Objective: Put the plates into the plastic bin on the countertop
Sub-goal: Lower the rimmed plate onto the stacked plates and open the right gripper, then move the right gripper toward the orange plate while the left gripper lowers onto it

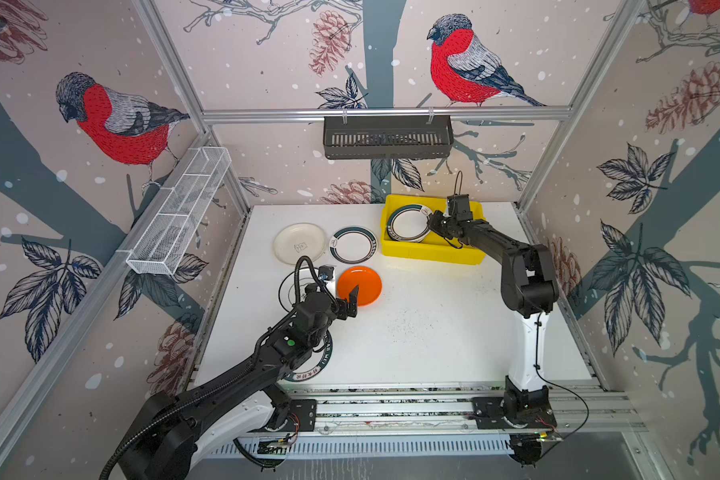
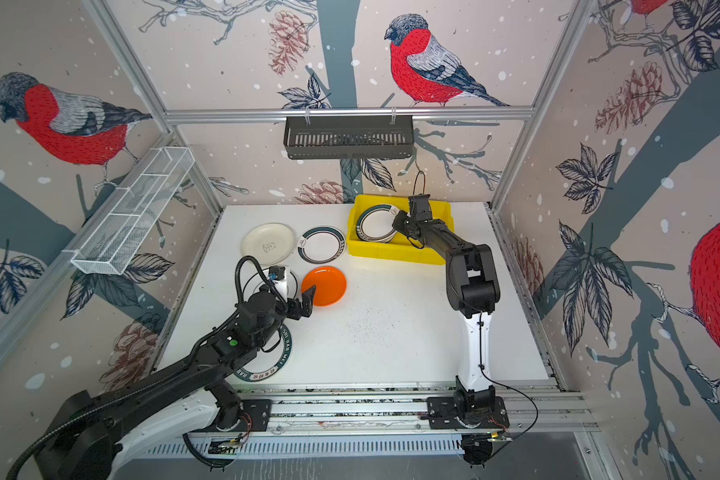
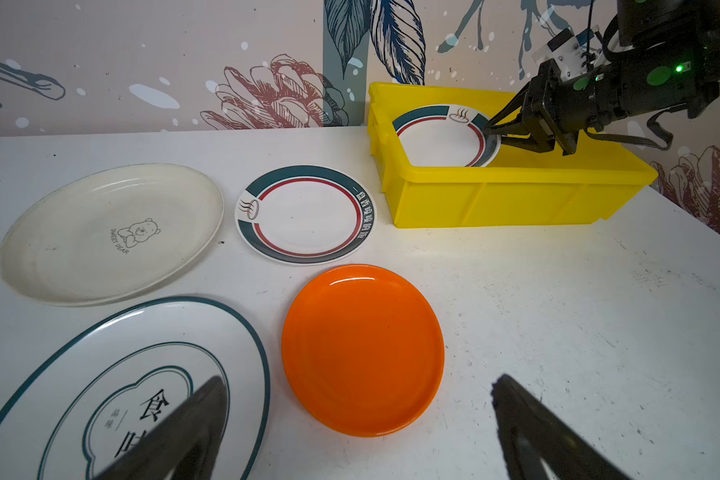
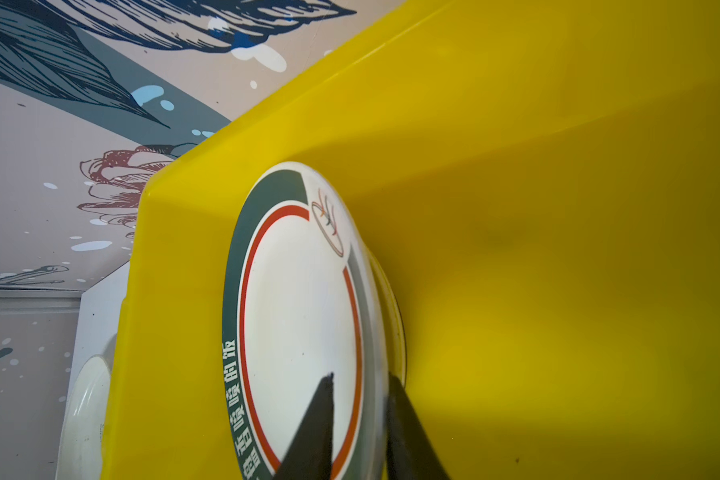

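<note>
1. Over the speckled white countertop (image 3: 599,311), our left gripper (image 3: 359,379) hangs spread wide.
2. The glossy, round orange plate (image 3: 362,332) lies flat just ahead of those jaws; we judge the left arm nearer.
3. Our right gripper (image 3: 493,134) straddles the green-rimmed plate (image 3: 437,137) inside the smooth yellow plastic bin (image 3: 516,199); whether it pinches, we cannot tell.
</note>
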Available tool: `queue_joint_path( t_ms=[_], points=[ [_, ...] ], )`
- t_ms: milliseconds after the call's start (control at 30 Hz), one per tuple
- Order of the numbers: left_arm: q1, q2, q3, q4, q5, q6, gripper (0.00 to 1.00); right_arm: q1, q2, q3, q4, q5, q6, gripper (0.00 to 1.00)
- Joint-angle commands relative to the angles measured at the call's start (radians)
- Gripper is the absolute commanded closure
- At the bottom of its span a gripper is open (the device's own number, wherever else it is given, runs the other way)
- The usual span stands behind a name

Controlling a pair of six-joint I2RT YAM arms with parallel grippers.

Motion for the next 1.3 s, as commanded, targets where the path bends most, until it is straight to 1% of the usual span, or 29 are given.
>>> queue_joint_path(
  t_ms=[0, 33, 100, 167, 200, 233, 300, 367, 467, 600, 800, 1000, 1167, 1267],
  points=[
    [0.000, -0.004, -0.001, 0.003, -0.018, 0.005, 0.02, 0.005, 0.001, 0.012, -0.011, -0.015, -0.017, 0.68],
    [0.000, -0.005, -0.001, 0.004, -0.018, 0.005, 0.02, 0.004, 0.001, 0.012, -0.012, -0.013, -0.020, 0.63],
    [0.000, -0.005, 0.000, 0.002, -0.018, 0.004, 0.02, 0.005, -0.002, 0.012, -0.014, -0.010, -0.026, 0.51],
    [0.000, -0.006, 0.001, -0.002, -0.017, 0.004, 0.02, 0.009, -0.007, 0.010, -0.015, -0.012, -0.039, 0.34],
    [0.000, -0.008, 0.001, -0.003, -0.018, 0.004, 0.02, 0.010, -0.010, 0.010, -0.017, -0.009, -0.046, 0.28],
    [0.000, -0.010, 0.001, -0.005, -0.017, 0.005, 0.02, 0.015, -0.015, 0.008, -0.018, -0.002, -0.054, 0.22],
    [0.000, -0.014, 0.001, -0.004, -0.018, 0.003, 0.02, 0.019, -0.021, 0.013, -0.028, 0.019, -0.062, 0.15],
    [0.000, -0.017, 0.001, -0.006, -0.015, 0.002, 0.02, 0.022, -0.021, 0.027, -0.055, 0.039, -0.063, 0.00],
    [0.000, -0.023, 0.008, -0.013, -0.009, -0.002, 0.02, 0.021, -0.043, 0.015, -0.070, 0.058, -0.069, 0.00],
    [0.000, -0.023, 0.017, -0.028, -0.010, -0.014, 0.02, 0.024, -0.126, -0.056, -0.047, 0.115, -0.082, 0.00],
    [0.000, -0.028, 0.023, -0.047, 0.025, -0.040, 0.02, 0.029, -0.282, -0.178, -0.026, 0.199, -0.116, 0.00],
    [0.000, -0.032, 0.023, -0.061, 0.024, -0.083, 0.02, 0.037, -0.471, -0.343, -0.007, 0.310, -0.151, 0.00],
    [0.000, -0.027, 0.022, -0.059, 0.035, -0.121, 0.02, 0.032, -0.594, -0.454, -0.011, 0.287, -0.179, 0.00],
    [0.000, -0.023, 0.021, -0.074, 0.022, -0.151, 0.02, 0.036, -0.700, -0.548, 0.021, 0.287, -0.193, 0.00]
  ],
)
